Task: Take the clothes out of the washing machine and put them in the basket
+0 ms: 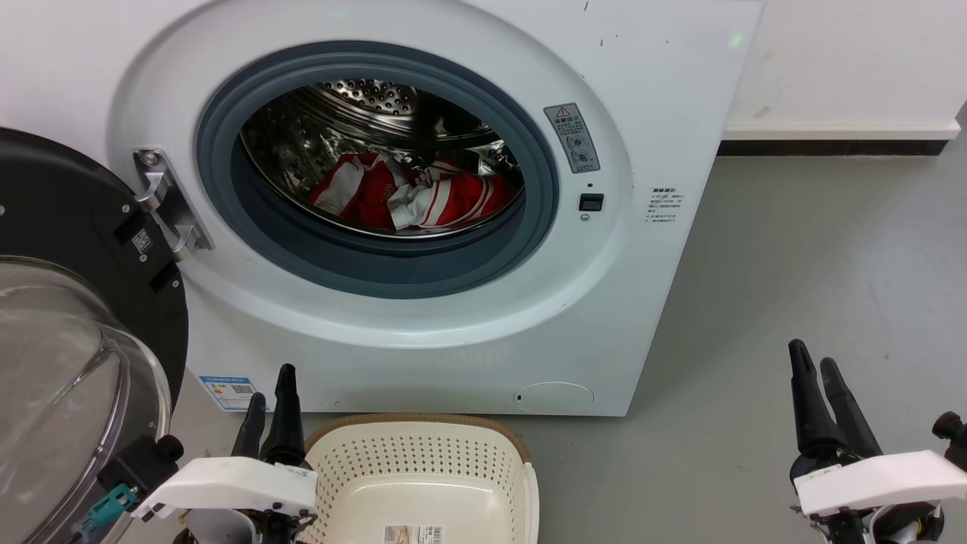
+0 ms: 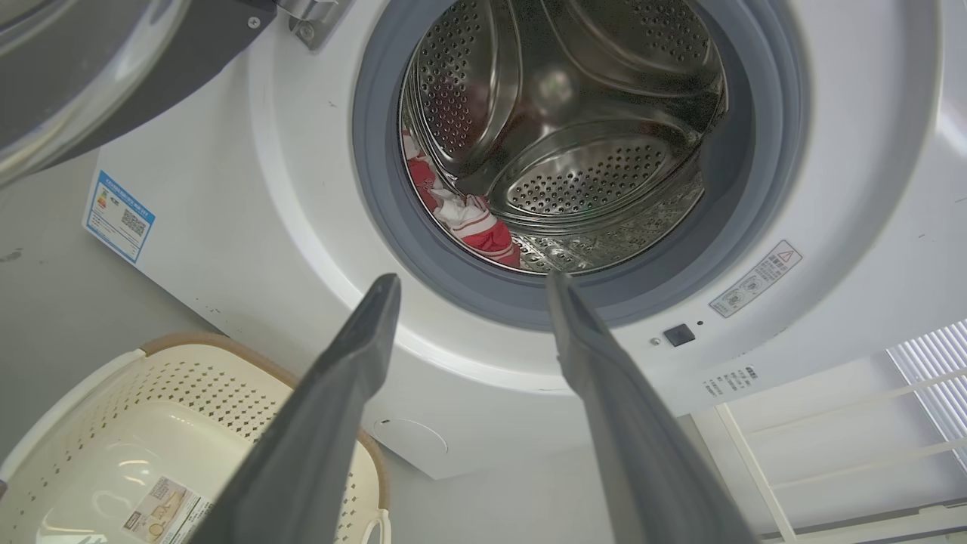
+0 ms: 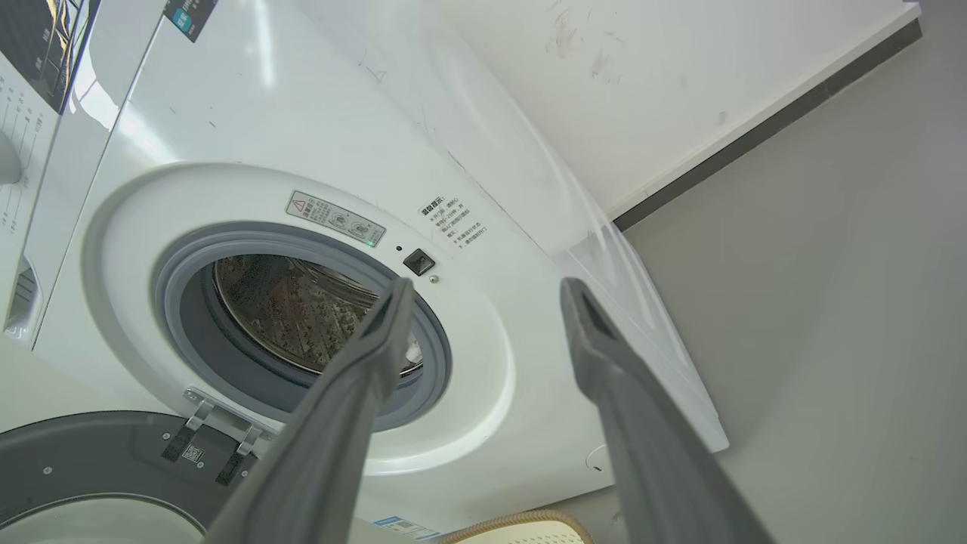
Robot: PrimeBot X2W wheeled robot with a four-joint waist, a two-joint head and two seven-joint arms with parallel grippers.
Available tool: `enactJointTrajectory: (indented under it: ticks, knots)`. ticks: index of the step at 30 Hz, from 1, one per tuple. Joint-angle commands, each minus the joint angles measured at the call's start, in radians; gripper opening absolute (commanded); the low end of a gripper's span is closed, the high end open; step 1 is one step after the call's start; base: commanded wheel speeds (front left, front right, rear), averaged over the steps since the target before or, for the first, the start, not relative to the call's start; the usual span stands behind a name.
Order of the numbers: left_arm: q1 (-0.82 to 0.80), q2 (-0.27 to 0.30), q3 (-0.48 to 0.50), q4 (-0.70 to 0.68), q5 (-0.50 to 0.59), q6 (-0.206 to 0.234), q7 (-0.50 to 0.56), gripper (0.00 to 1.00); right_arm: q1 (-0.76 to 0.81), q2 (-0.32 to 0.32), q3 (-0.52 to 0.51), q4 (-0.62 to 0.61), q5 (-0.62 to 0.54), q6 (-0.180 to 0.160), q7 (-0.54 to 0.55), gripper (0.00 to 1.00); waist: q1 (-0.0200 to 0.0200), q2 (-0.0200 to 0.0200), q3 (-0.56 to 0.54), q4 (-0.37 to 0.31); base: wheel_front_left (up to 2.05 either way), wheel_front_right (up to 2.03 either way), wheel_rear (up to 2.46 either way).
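The white washing machine (image 1: 423, 332) stands with its black-framed glass door (image 1: 68, 332) swung open to the left. Red clothes (image 1: 412, 195) with white stripes lie at the bottom of its steel drum; the left wrist view catches them as clothes (image 2: 472, 223) at the porthole's lower edge. On the floor before the machine sits the cream basket (image 1: 423, 468), holding just a paper label. My left gripper (image 1: 270, 399) is open at the basket's left rim. My right gripper (image 1: 814, 368) is open too, over bare floor to the machine's right. Both grippers hold nothing.
The open door (image 2: 91, 68) juts out on the left, close to my left arm. Grey floor (image 1: 816, 287) stretches to the right of the machine up to a white wall with a dark skirting (image 1: 831, 147). A white rack (image 2: 831, 446) shows in the left wrist view.
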Motion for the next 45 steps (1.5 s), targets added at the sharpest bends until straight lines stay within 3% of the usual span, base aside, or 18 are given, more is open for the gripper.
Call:
enactJointTrajectory:
  ticks: [1,20,45]
  knots:
    - [-0.006,0.002,-0.002,-0.018,0.028,0.006,-0.009,1.00,-0.006,-0.001,0.002,-0.023,-0.032,0.000,-0.009,1.00,0.0000,0.0000,0.000,0.000,0.00,0.00,0.00]
    - [0.017,0.003,-0.025,-0.042,0.253,0.028,-0.068,1.00,0.028,-0.001,0.024,-0.085,-0.330,0.000,-0.068,1.00,0.0000,0.0000,0.007,0.002,0.00,0.00,0.00]
    - [0.047,0.003,-0.050,-0.042,0.507,0.052,-0.132,1.00,0.070,0.000,0.050,-0.147,-0.637,0.000,-0.132,1.00,0.0000,0.0000,0.008,0.004,0.00,0.00,0.00]
